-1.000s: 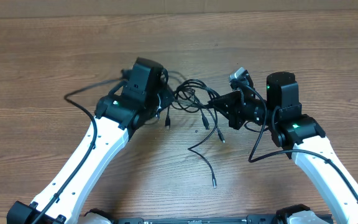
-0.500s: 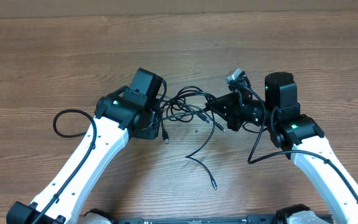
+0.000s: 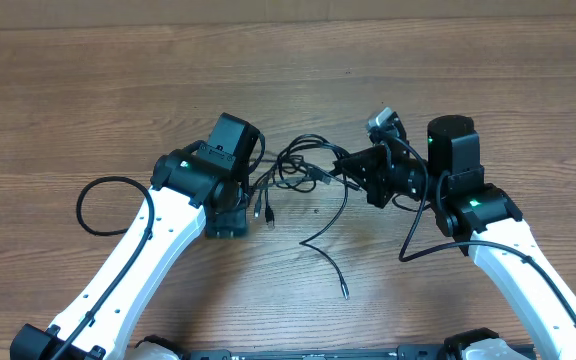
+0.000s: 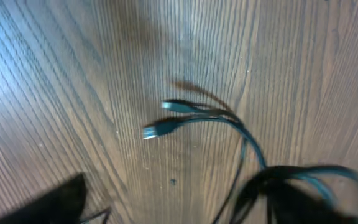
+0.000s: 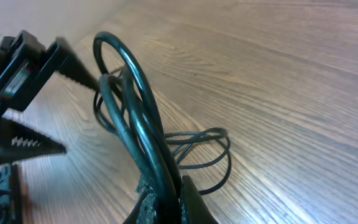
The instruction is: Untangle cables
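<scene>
Surface: wood-grain board; the cable bundle is held up above it.
Cables: thin black cords in a looped bundle near the centre of the overhead view, between the two arms.
Plug ends: two small connectors at 8 o'clock from the bundle, just beside the left arm. The left wrist view is blurred, so contact with the surface cannot be told.
Loose strand: one cord leaves the bundle toward 6 o'clock, lies on the surface and ends in a small plug well apart from the bundle.
Right end effector: positioned at 3 o'clock from the bundle and closed on the cables. In the right wrist view the cords run into its fingers at the bottom edge, and a loop stands up from the grip.
Left end effector: positioned at 8 o'clock from the bundle. Its serrated fingers are spread apart with nothing between them. A raised cord loop appears just beside the upper fingertip; contact cannot be told.
</scene>
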Controlling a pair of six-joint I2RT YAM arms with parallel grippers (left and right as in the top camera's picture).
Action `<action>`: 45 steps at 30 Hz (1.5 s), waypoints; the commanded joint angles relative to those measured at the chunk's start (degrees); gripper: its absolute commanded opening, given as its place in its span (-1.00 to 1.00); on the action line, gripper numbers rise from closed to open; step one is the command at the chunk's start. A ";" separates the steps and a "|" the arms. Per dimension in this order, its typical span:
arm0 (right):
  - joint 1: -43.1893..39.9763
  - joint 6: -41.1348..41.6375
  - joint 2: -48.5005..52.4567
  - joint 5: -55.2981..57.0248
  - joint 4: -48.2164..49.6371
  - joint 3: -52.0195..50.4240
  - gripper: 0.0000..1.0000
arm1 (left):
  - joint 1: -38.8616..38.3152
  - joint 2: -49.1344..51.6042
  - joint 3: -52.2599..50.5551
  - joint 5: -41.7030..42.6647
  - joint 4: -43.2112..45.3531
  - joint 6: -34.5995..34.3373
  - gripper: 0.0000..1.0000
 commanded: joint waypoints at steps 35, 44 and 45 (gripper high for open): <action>-1.90 10.12 -1.11 -7.30 14.27 0.68 -0.92 | 1.25 -11.78 4.92 -13.66 10.82 69.99 0.99; -7.41 34.60 -1.11 -11.78 28.94 0.68 -0.92 | 1.27 -11.78 4.92 -9.60 15.19 70.25 0.99; -8.11 37.40 -1.11 -13.07 30.62 0.68 -0.92 | 1.27 -11.78 4.92 -8.09 16.26 71.80 0.99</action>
